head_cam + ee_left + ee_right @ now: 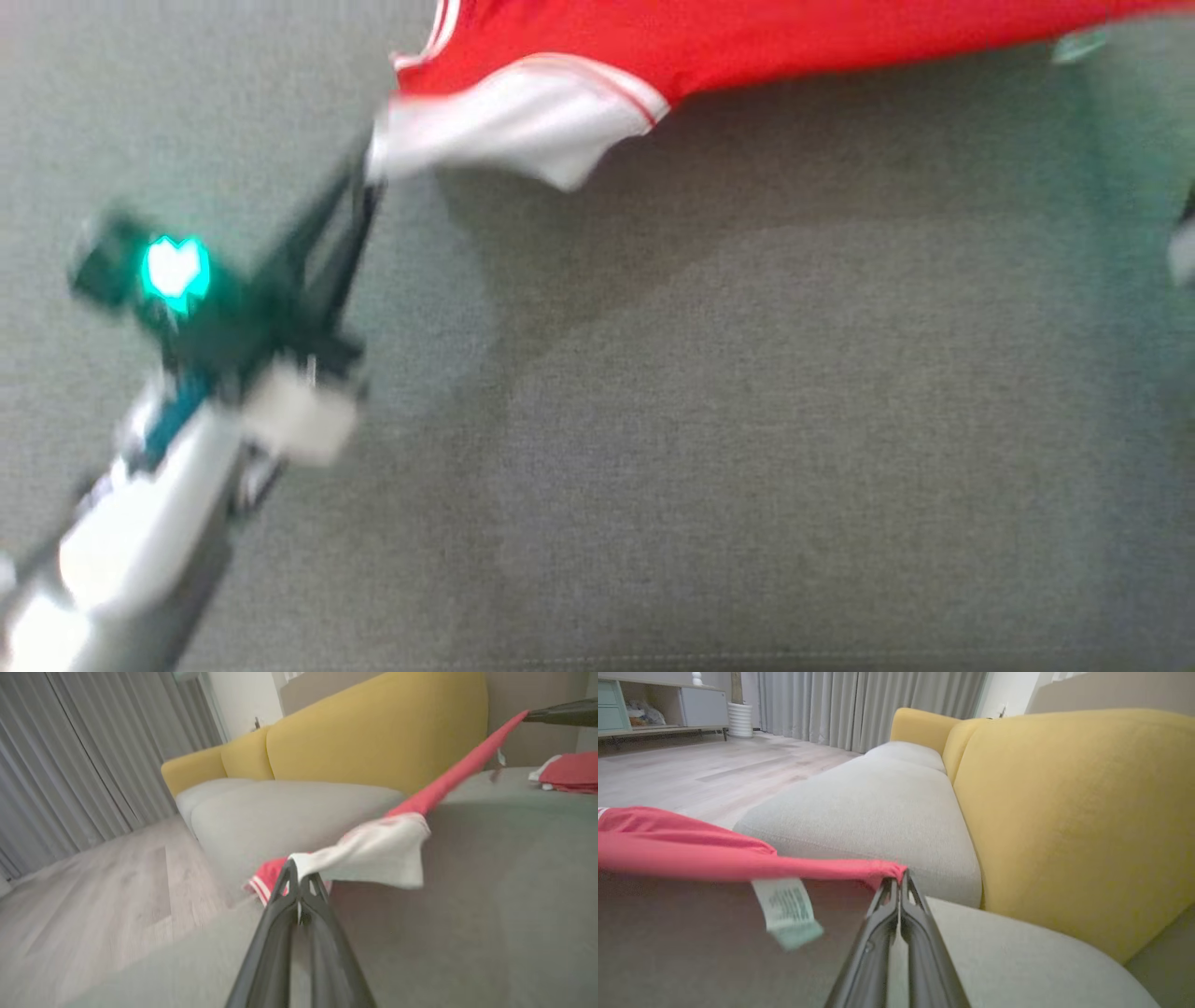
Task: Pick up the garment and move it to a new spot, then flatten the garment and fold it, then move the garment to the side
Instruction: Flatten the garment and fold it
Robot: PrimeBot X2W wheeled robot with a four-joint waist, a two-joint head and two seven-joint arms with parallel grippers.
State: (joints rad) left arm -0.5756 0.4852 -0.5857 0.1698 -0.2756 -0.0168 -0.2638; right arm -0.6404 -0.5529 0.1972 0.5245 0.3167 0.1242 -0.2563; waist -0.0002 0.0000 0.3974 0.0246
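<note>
The garment (709, 42) is red with white trim and a white panel. It hangs stretched above the grey sofa seat (747, 420) across the top of the head view. My left gripper (369, 163) is shut on its white corner, also seen in the left wrist view, where the garment (373, 847) runs up to the right. There the other arm's dark fingers (560, 713) grip its far end. In the right wrist view my right gripper (899, 882) is shut on the garment (691, 851) at a red corner, with a white care label (787, 912) dangling from the cloth.
The yellow sofa back (1064, 812) rises behind the grey cushions. A folded red and white cloth (567, 772) lies on the seat at the far right. Wood floor (93, 896), grey curtains (93, 742) and a low cabinet (654, 704) lie beyond the sofa.
</note>
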